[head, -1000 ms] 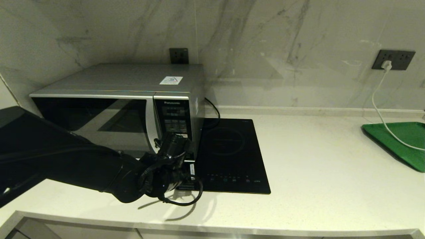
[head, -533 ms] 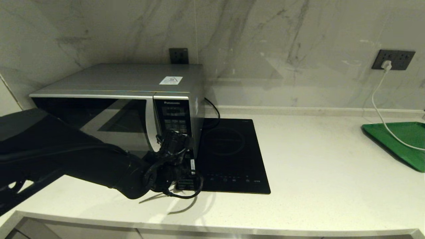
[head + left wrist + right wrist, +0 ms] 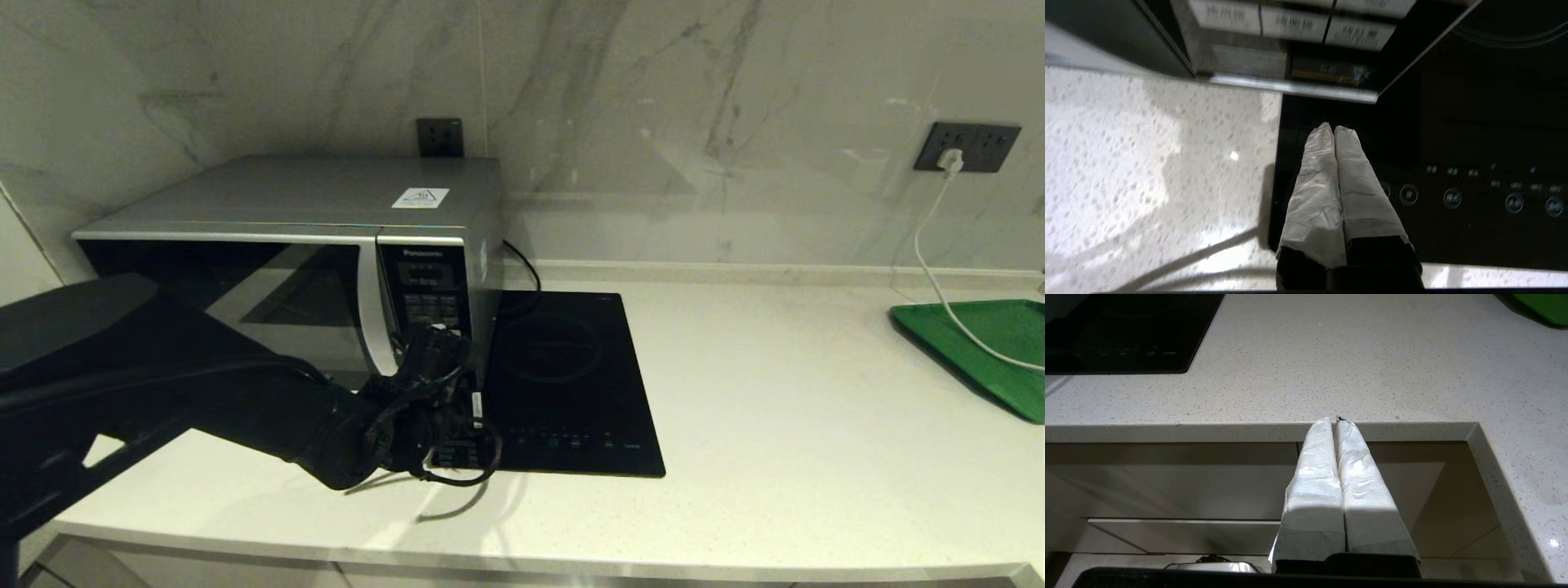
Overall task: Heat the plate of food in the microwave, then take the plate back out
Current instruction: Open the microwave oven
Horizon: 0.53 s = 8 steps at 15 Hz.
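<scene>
The silver microwave (image 3: 286, 200) stands at the counter's left with its dark glass door shut. The plate of food is out of view. My left arm reaches across the door's front, and my left gripper (image 3: 442, 346) is close before the lower end of the black keypad panel (image 3: 430, 287). In the left wrist view the left gripper (image 3: 1334, 130) is shut and empty. Its white-wrapped fingertips hang over the hob's near left corner, just short of the microwave's (image 3: 1290, 24) bottom keys. My right gripper (image 3: 1333, 419) is shut and empty, parked above the counter's front edge.
A black glass induction hob (image 3: 571, 392) lies directly right of the microwave. A green tray (image 3: 992, 347) sits at the far right, with a white cable (image 3: 927, 261) running onto it from a wall socket. Bare counter (image 3: 775, 425) spreads between hob and tray.
My left arm has pushed forward and a little to the right, bringing the shut gripper closer to the keypad's lower end. The microwave door stays shut.
</scene>
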Tool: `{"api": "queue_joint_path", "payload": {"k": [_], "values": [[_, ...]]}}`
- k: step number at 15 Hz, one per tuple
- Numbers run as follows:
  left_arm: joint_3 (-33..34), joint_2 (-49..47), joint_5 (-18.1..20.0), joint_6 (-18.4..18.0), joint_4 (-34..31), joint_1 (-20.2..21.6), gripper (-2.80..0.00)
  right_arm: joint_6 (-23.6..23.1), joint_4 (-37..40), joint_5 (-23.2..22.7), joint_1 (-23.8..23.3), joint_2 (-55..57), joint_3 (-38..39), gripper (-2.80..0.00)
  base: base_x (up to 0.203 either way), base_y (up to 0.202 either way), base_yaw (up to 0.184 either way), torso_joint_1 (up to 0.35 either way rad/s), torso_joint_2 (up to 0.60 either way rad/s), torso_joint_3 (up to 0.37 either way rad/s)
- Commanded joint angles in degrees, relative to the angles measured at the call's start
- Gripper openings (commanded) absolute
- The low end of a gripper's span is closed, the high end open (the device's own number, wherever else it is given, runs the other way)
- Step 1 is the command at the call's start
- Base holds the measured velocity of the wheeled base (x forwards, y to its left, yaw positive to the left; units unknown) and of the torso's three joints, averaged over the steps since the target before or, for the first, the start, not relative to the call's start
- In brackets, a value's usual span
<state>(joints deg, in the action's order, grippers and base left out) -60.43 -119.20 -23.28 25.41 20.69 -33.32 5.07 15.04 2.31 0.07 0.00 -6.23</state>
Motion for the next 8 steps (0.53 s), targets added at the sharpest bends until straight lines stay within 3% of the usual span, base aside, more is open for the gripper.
{"api": "queue_joint_path", "payload": {"k": [1,8], "values": [[-0.3,-0.9,-0.2,-0.8,2.0,0.2,-2.80,0.0,0.1,0.0,0.0,0.0,0.0,-2.80,0.000,0.000,0.000,0.000,0.00,0.000],[-1.1,-3.3,-1.2,-3.5,5.5,1.1,-2.80,0.0,0.1,0.0,0.0,0.0,0.0,-2.80,0.000,0.000,0.000,0.000,0.00,0.000]]}}
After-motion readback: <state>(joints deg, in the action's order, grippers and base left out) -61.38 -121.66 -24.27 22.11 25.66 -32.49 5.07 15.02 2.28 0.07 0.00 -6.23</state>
